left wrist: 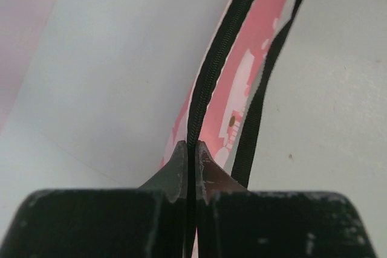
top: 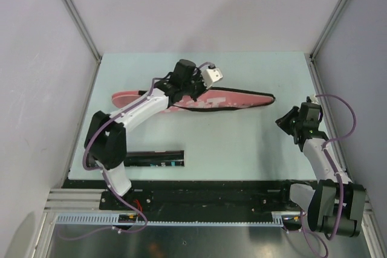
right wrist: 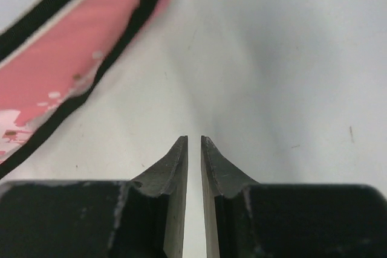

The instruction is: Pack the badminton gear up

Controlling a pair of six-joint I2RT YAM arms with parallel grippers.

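The left gripper (left wrist: 192, 147) pinches the zipper (left wrist: 222, 58) of the pink bag (left wrist: 261, 28), likely to pull it shut next, and the right gripper (right wrist: 193, 141) is slightly open, empty.

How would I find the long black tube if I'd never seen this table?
Start at the pale table. Near its front edge, beside the left arm's base, the long black tube lies flat. It is straight and dark, unlike the pink bag with black trim farther back.

The pink racket-shaped bag (top: 239, 98), edged with a black zipper, lies left to right across the far middle of the worktop (top: 242, 149). The long black tube (top: 154, 158) lies near left.
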